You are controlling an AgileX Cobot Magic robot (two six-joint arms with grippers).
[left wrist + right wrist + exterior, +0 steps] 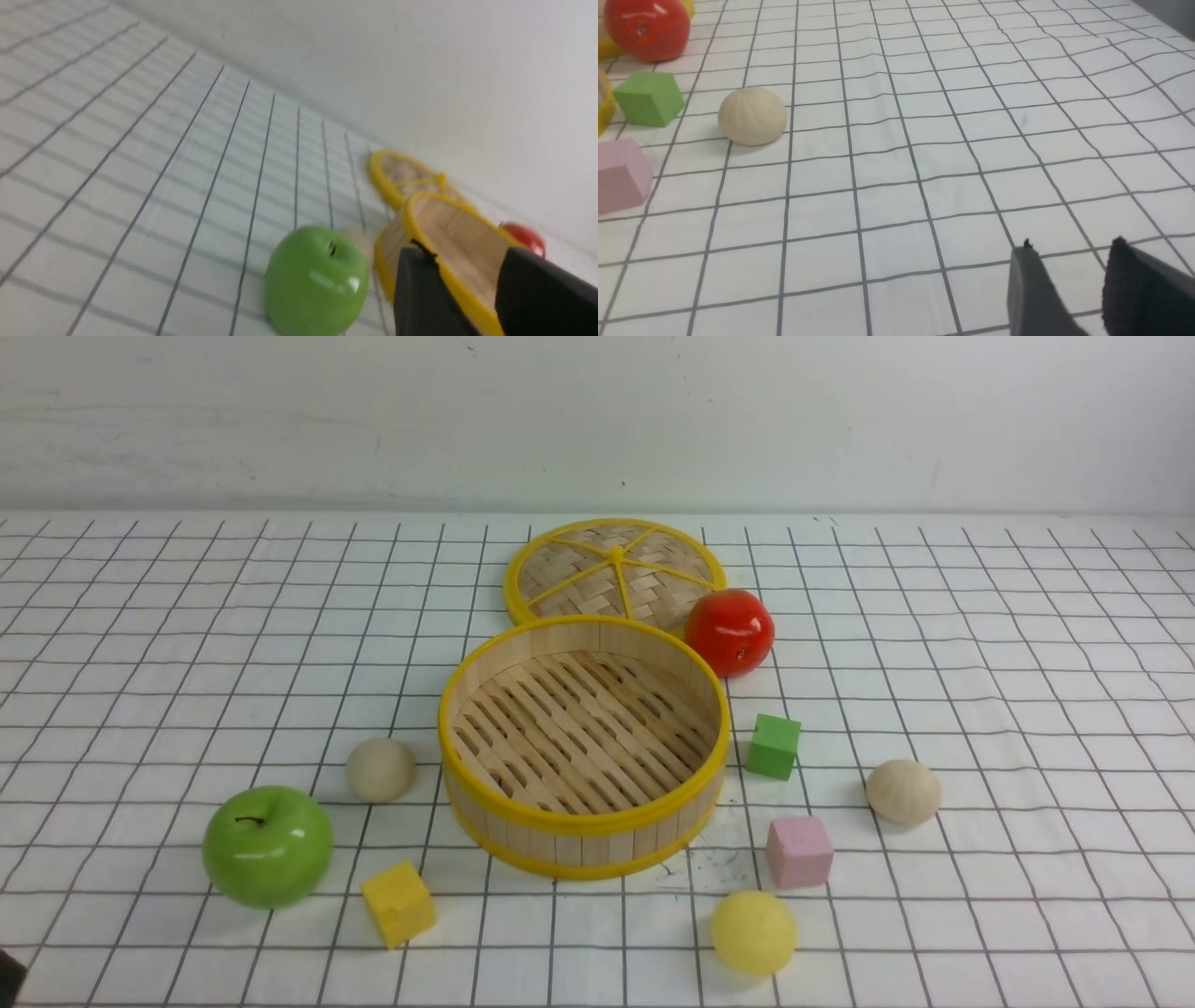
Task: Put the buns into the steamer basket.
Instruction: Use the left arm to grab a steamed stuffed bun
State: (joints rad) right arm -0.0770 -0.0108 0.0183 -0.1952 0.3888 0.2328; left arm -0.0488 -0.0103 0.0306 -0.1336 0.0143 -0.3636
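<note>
All three buns are out on the counter (1027,663), none in the steamer basket (581,821) yet. Going left to right, the left beige bun (381,769) is a matte cream ball just beside the basket's left wall, not touching it. A glossy green apple (268,847) and a yellow cube (399,903) sit nearer the camera. The basket is in the middle: round, shallow, wooden-slat wall, yellow rims, slatted floor, nothing inside. The yellow bun (754,931) is pale and smooth, in front of the basket to its right, near a pink cube (799,851). The right beige bun (903,791) is furthest right, and the right wrist view shows faint ridges running down it.

Other stuff: a woven lid (616,569) lies flat behind the basket, a red fruit (729,632) sits by the lid's right edge, and a green cube (774,746) is just right of the basket.

The counter is white with a dark grid, a bit rippled on the right, and there's a plain whitish wall (597,420) behind it.

The left hand (462,252) only shows clearly on its own wrist camera, fingers apart with nothing between them, held high over the counter. That view is blurry, and the left beige bun is mostly hidden behind the apple there. The right hand (1071,245) is also spread and empty, over bare counter well apart from the right beige bun. Both hands are cut off by the frame edge.
</note>
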